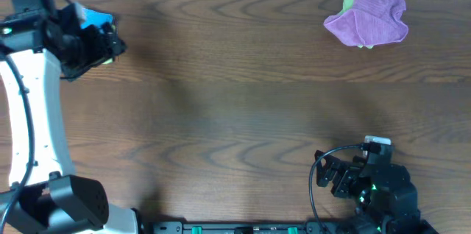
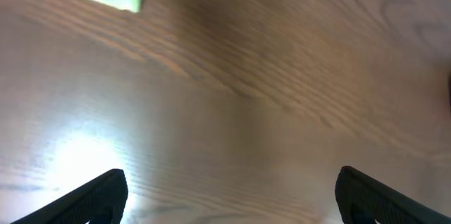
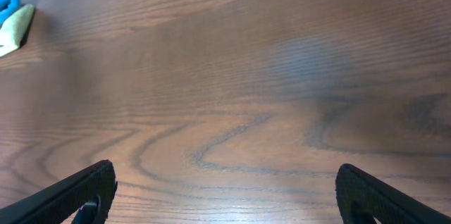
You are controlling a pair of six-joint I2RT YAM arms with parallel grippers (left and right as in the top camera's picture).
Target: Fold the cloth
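Crumpled purple fabric cloth [image 1: 366,19] lying far right on the brown wooden counter [image 1: 235,101], wider left-to-right, straight beyond the spread, empty right fingers [image 3: 77,192]; left fingers [image 2: 91,196], likewise spread and empty, well away far left.

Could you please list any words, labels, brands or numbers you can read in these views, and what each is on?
None can be read in any view.
White patch on the right arm: too small to tell whether it carries writing.
Purple cloth and wooden table: no print visible.
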